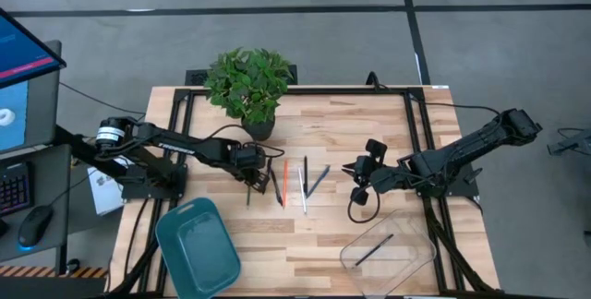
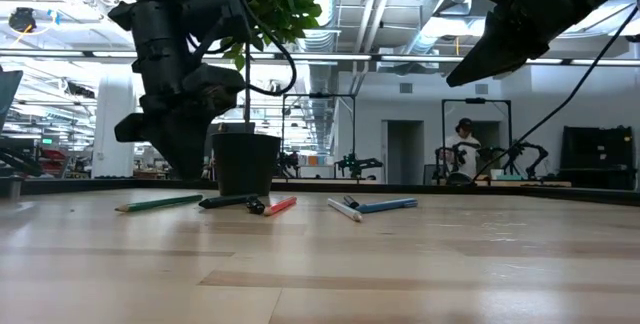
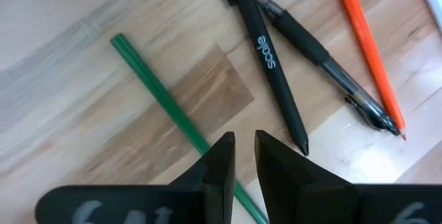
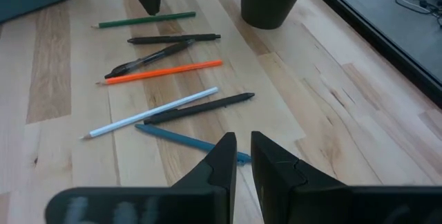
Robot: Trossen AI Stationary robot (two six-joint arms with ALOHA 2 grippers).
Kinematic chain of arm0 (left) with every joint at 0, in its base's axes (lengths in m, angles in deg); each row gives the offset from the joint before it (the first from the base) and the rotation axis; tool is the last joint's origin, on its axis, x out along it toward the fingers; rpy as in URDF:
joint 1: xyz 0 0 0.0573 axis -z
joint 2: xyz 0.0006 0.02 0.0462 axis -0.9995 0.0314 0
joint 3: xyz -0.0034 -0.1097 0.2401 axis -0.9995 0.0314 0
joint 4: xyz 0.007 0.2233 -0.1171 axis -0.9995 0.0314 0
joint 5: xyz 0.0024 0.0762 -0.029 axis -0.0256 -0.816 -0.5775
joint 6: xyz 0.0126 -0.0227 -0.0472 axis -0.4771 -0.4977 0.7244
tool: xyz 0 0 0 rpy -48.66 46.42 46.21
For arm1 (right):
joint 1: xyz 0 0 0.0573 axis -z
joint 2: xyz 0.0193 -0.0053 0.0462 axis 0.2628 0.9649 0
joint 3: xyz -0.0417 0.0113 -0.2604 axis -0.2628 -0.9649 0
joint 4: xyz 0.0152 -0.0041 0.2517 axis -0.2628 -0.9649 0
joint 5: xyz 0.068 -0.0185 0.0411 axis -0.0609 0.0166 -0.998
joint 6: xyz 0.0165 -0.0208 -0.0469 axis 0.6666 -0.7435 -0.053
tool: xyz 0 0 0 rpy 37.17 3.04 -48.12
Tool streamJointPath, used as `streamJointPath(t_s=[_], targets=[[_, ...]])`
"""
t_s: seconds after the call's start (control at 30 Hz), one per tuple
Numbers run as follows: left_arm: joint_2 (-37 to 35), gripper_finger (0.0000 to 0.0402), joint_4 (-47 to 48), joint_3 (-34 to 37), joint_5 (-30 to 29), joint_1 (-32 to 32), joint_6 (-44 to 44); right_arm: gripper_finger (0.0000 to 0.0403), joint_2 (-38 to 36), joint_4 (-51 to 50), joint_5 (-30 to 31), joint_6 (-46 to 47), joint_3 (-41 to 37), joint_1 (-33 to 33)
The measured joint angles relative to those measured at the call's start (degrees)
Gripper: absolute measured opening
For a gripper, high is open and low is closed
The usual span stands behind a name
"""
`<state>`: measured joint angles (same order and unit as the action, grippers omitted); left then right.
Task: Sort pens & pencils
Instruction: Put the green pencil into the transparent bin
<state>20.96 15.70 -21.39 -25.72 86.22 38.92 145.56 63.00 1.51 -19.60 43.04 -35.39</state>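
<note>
Left gripper (image 3: 239,156) fingers slightly open above green pencil (image 3: 166,103), right gripper (image 4: 237,156) slightly open, pen in clear bin (image 1: 374,249) in high view only.

Left claw (image 1: 249,181) and right claw (image 1: 355,181) slightly open.

Just below the potted plant (image 1: 247,85), loose pens and pencils (image 1: 297,183) lie in a row. The left gripper (image 1: 250,177) hovers at the row's left end, the right gripper (image 1: 360,182) beyond its right end.
</note>
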Motion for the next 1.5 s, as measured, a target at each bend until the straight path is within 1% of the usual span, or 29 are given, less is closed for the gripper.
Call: streamJointPath(t_s=[0.1, 0.2, 0.4, 0.53, 0.63, 0.77, 0.97, 1.1, 1.23, 1.3, 1.4, 1.5], targets=[[0.00, 0.0064, 0.18, 0.01, 0.91, 0.00, 0.57, 0.0068, 0.00, 0.00, 0.00, 0.00, 0.00, 0.00], [0.00, 0.0089, 0.18, 0.02, 1.45, 0.00, 0.73, 0.0068, 0.00, 0.00, 0.00, 0.11, 0.00, -0.01], [0.00, 0.0141, 0.16, 0.02, 0.57, 0.00, 1.72, 0.0068, 0.00, 0.00, 0.00, 0.09, 0.00, -0.01], [0.00, 0.0158, -0.05, 0.02, 0.86, 0.09, 4.46, 0.0068, 0.00, 0.00, 0.00, 0.07, 0.00, 0.00], [0.00, 0.0160, -0.06, 0.02, 0.23, 0.15, 7.10, 0.0068, 0.00, 0.00, 0.00, 0.07, 0.00, 0.01], [0.00, 0.0154, -0.43, 0.02, -3.59, 0.27, 9.73, 0.0068, 0.00, 0.00, 0.00, 0.07, 0.00, 0.01], [-0.02, 0.0147, -1.71, 0.02, -3.95, 1.11, 8.33, 0.0068, 0.00, 0.00, 0.00, 0.04, 0.00, 0.00], [-0.02, 0.0146, 0.16, 0.02, -4.13, 1.22, 10.76, 0.0068, 0.00, 0.00, 0.00, 0.04, 0.00, -0.01], [-0.02, 0.0146, 5.94, 0.02, -4.77, 1.25, 12.21, 0.0068, 0.00, 0.00, -0.02, 0.04, 0.00, -0.01], [-0.02, 0.0146, 7.97, 0.06, -6.06, 1.67, 13.02, 0.0068, 0.00, 0.00, -0.02, 0.04, 0.00, 0.02], [-0.02, 0.0146, 7.58, 0.09, -7.59, 2.16, 13.78, 0.0068, 0.00, 0.00, -0.02, 0.04, 0.00, -0.01], [-0.02, 0.0146, 6.94, 0.09, -7.76, 2.42, 13.77, 0.0068, 0.00, 0.00, -0.02, 0.02, 0.00, 0.00]])
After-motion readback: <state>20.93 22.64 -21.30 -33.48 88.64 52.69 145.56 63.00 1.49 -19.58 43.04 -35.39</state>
